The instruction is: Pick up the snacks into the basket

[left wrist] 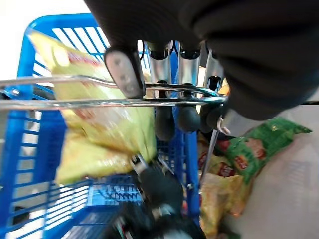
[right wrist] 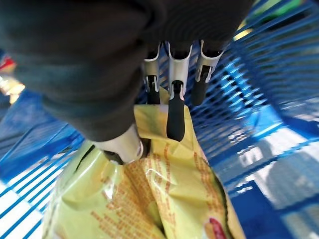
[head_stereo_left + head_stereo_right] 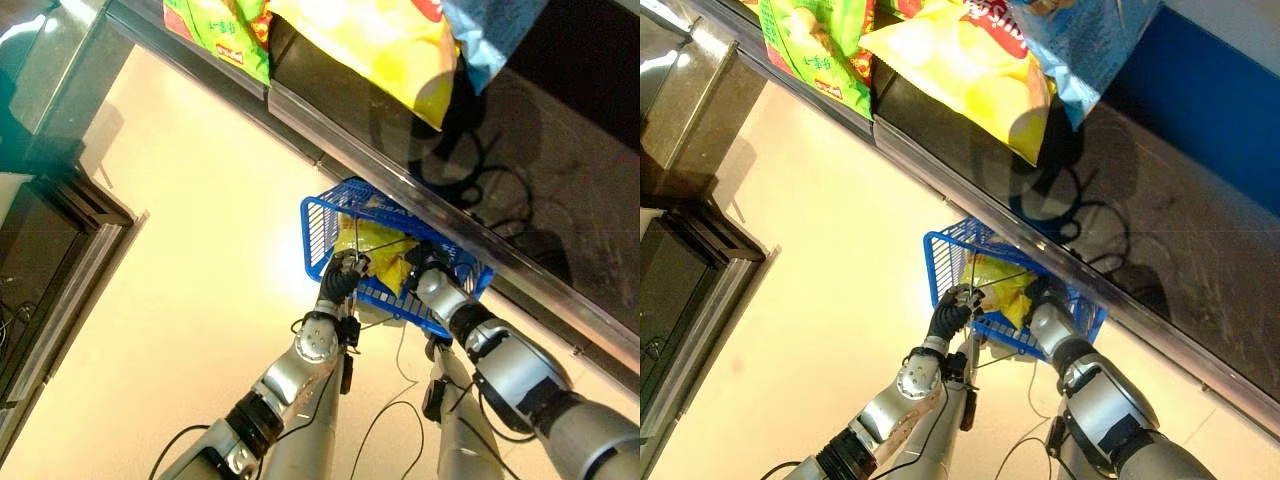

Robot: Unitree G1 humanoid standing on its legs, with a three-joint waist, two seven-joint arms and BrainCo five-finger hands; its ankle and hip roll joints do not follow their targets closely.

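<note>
A blue wire basket [image 3: 318,214] hangs below the shelf edge, and my left hand [image 3: 345,272] is curled round its metal handle [image 1: 65,102]. Inside it lies a yellow snack bag [image 3: 375,245]. My right hand [image 3: 425,262] reaches into the basket from the right. In the right wrist view its thumb [image 2: 122,147] and fingers [image 2: 174,119] pinch the top of the yellow snack bag [image 2: 164,199]. On the shelf above lie a green bag [image 3: 215,30], a large yellow bag [image 3: 385,45] and a light blue bag [image 3: 490,25].
The shelf's metal edge [image 3: 400,180] runs diagonally just above the basket. More snack bags, one of them green [image 1: 254,149], lie past the basket in the left wrist view. A dark cabinet [image 3: 50,250] stands at the left, across the cream floor [image 3: 200,230].
</note>
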